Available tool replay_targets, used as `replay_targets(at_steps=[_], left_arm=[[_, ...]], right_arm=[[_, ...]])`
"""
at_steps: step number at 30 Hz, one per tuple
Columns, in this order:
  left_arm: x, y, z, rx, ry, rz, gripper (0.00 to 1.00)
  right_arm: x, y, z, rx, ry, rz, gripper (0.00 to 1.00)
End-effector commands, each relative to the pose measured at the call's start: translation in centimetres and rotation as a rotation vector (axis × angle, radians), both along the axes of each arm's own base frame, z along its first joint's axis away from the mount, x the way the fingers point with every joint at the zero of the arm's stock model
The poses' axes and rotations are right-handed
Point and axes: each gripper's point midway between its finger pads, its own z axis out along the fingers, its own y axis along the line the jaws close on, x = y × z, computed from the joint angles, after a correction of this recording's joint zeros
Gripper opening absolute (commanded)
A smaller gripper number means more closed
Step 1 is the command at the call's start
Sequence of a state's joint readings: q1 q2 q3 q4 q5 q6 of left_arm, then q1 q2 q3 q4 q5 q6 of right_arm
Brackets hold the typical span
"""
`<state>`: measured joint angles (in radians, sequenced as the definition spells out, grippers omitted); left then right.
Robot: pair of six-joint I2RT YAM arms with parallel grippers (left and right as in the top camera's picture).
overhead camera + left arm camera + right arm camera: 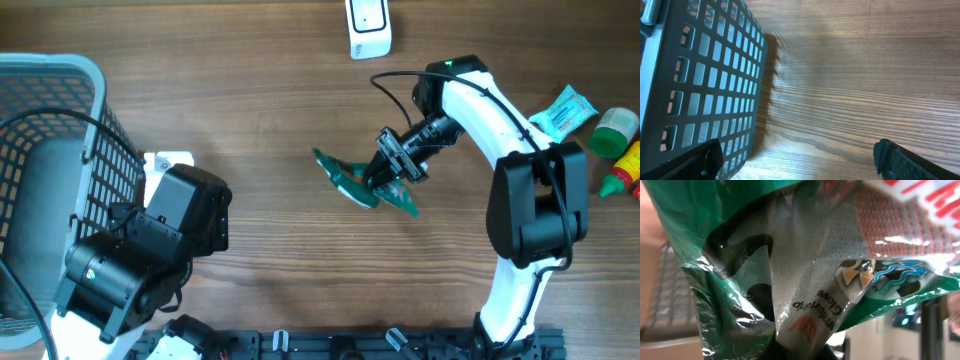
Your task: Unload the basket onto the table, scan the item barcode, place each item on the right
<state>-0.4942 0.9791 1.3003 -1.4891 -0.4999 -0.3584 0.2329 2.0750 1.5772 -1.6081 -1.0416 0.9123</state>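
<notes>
Glove packet: green and clear film pack (362,185), printed "Glove", at mid-table and well apart from the scanner. It fills the right wrist view (790,280).
Right gripper: (398,170) clamped tight on the packet's middle. The film sticks out on both sides of the fingers, unsupported.
Barcode: not visible in any view, so which face carries it cannot be told.
Risk, slip: the film looks slick and crumpled and is pinched near its middle only. A quick swing could pull it free or let it twist in the jaws.
Risk, failed read: creases and glare on the wrap, or the wrong face presented, would likely defeat the scan. The floppy ends may also fold over the code.
Scanner: white unit (368,28) at the far edge of the table (250,120). The trailing film could brush it and shift it.
Left gripper: (797,162) jaws wide and empty, beside the mesh basket (60,120), clear of the likely path.
Bystanders: teal sachet (562,112) and green-capped bottle (615,130) lie near the right arm's elbow. A wide elbow swing might knock them.
</notes>
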Motion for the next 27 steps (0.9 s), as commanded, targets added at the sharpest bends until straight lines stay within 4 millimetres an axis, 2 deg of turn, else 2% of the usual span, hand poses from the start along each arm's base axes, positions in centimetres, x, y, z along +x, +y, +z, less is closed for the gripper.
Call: replay_targets(at_steps=[1,3,5,8,12,15,18,20,21,23,27], left_arm=[[0.0,0.2,-0.1,-0.009,-0.002,0.021,1.00],[0.0,0.2,-0.1,-0.009,-0.002,0.021,1.00],[0.0,0.2,-0.1,-0.009,-0.002,0.021,1.00],[0.0,0.2,-0.1,-0.009,-0.002,0.021,1.00],[0.0,0.2,-0.1,-0.009,-0.002,0.021,1.00],[0.0,0.2,-0.1,-0.009,-0.002,0.021,1.00],[0.5,-0.1,0.2,-0.024,-0.026,0.021,1.00],[2.0,-2.7,0.6,-0.157,-0.078,-0.026,1.00],[2.7,-4.7,1.0,-0.252,-0.096,-0.071,1.00],[3.8,-7.1,2.1,-0.368,-0.145,-0.131,1.00],[6.9,-9.0,5.0,-0.449,-0.300,-0.161,1.00]], right_arm=[[1.1,1.5,2.2,0.131,0.029,-0.080,0.05],[0.8,1.1,1.6,0.122,-0.038,-0.028,0.04],[0.4,0.3,0.4,0.123,-0.183,0.086,0.04],[0.0,-0.5,-0.5,0.109,-0.265,0.169,0.04],[-0.2,-0.8,-0.4,0.164,-0.405,0.265,0.04],[-0.4,-0.9,1.0,0.189,-0.495,0.294,0.04],[-1.1,-1.4,3.9,0.172,-0.622,0.326,0.04],[-1.9,-2.3,5.6,0.129,-0.717,0.364,0.04],[-2.1,-2.8,6.5,0.099,-0.781,0.386,0.04],[-2.0,-3.7,7.3,0.055,-0.939,0.468,0.05],[-3.4,-4.3,9.6,0.082,-1.148,0.597,0.04]])
